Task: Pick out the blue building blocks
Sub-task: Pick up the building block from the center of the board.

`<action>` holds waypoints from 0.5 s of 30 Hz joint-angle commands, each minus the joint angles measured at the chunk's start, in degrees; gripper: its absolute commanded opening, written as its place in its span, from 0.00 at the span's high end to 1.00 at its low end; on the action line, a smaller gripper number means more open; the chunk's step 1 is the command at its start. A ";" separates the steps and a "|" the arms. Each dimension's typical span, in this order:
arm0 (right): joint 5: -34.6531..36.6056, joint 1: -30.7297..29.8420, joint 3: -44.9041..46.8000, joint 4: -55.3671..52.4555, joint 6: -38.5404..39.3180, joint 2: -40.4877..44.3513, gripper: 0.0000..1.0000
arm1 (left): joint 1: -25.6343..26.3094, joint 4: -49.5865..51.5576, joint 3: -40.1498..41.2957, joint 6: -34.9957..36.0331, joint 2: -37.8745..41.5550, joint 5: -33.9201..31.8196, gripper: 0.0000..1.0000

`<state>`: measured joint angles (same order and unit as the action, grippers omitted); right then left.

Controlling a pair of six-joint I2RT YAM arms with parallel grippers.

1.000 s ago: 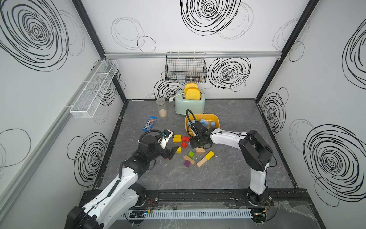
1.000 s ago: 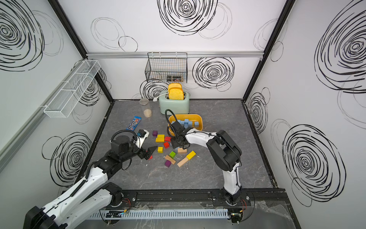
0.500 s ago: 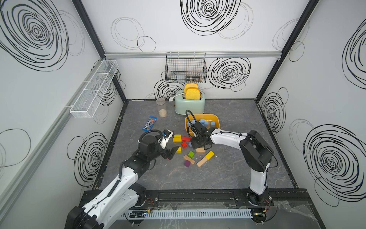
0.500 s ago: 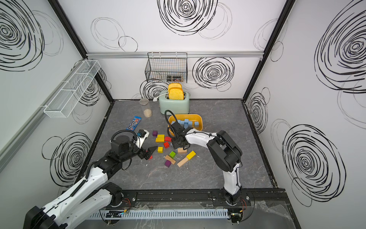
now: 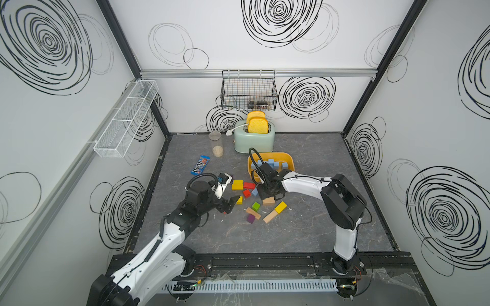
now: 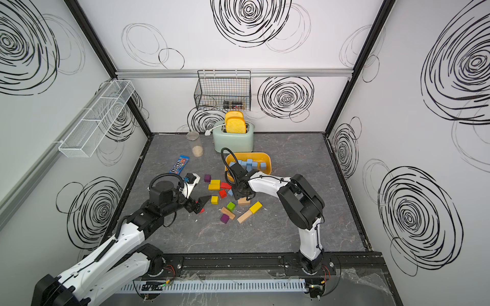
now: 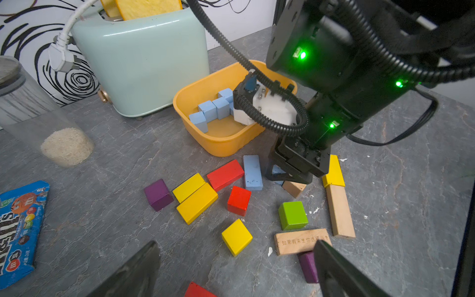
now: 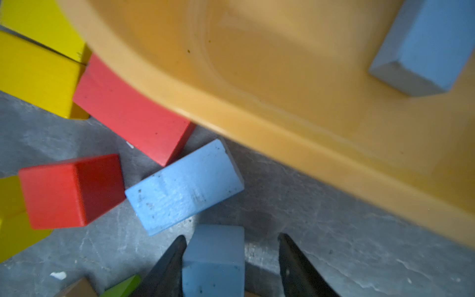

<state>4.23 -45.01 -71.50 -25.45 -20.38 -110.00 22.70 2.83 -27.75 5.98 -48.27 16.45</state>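
Several blue building blocks [image 5: 273, 164] lie in the yellow tub [image 5: 291, 161], also seen in the left wrist view [image 7: 213, 110]. An oblong blue brick [image 8: 183, 186] lies flat on the table beside the tub's front wall [image 7: 252, 172]. A blue cube [image 8: 213, 257] stands between the fingers of my right gripper [image 8: 231, 237], which is down at the table [image 5: 269, 192]. One finger touches the cube and a gap shows at the other. My left gripper [image 5: 229, 204] hovers wide open left of the block pile, holding nothing.
Yellow bricks [image 7: 196, 198], red blocks [image 7: 239, 200], a green cube [image 7: 293, 214], purple cubes [image 7: 158, 194] and plain wood bricks [image 7: 339, 210] lie scattered around the right gripper. A mint toaster [image 5: 253, 140], a jar [image 5: 216, 144] and a candy packet [image 5: 200, 165] stand further back.
The right gripper's jaws have narrowed around the blue cube. Both arms have stayed nearly where they were.
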 commanded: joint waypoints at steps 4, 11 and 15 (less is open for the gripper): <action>-1.33 -0.12 0.40 -0.93 -0.19 0.38 0.52 | -0.52 -2.83 -0.04 -0.27 -0.42 0.78 0.04; -1.49 0.08 0.38 -0.89 0.06 1.10 0.69 | -0.48 -2.87 -0.21 -0.46 -0.38 0.78 0.04; -2.02 0.19 1.05 0.11 0.16 2.65 0.79 | -0.47 -2.74 -0.35 -0.51 -0.33 0.73 0.04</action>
<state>3.01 -44.95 -71.40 -25.17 -20.25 -109.84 22.70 2.83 -27.75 5.96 -48.47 16.49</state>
